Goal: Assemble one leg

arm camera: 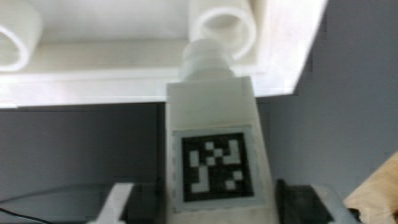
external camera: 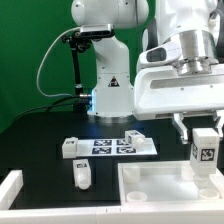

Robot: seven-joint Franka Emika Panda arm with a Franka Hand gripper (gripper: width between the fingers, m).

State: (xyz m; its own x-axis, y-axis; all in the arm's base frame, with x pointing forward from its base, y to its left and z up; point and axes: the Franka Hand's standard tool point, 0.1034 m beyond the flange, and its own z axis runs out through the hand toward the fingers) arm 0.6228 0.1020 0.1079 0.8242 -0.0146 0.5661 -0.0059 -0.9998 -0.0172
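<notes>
Above the tray-like part, the hand pinches a leg — held upright.

The black surface is overlooked from mid-range, toward the white arm base. From the wrist, the small white tagged block and rimmed white tray, both shared, are seen close.
</notes>
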